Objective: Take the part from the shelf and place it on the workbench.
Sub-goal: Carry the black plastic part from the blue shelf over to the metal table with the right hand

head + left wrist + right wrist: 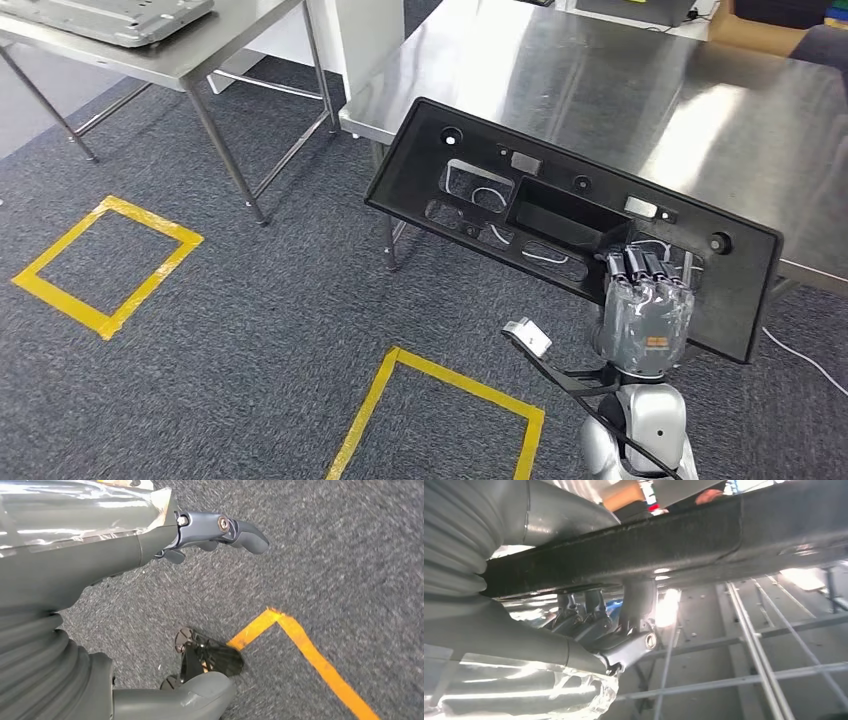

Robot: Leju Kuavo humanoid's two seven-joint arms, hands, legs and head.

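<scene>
A silver forearm is seen behind the right hand (645,318), which is wrapped in clear film; black cables run alongside.

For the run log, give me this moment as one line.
right hand: holds black panel over workbench edge | left hand: holds nothing, above carpet | panel not yet set down

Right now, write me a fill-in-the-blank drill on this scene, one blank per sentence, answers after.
1. The black part is held by the robot's ____ hand.
2. The part hangs partly over the edge of the ____ workbench.
3. The squares taped on the carpet are ____ in colour.
4. The left hand holds ____.

Missing words: right; steel; yellow; nothing
</scene>
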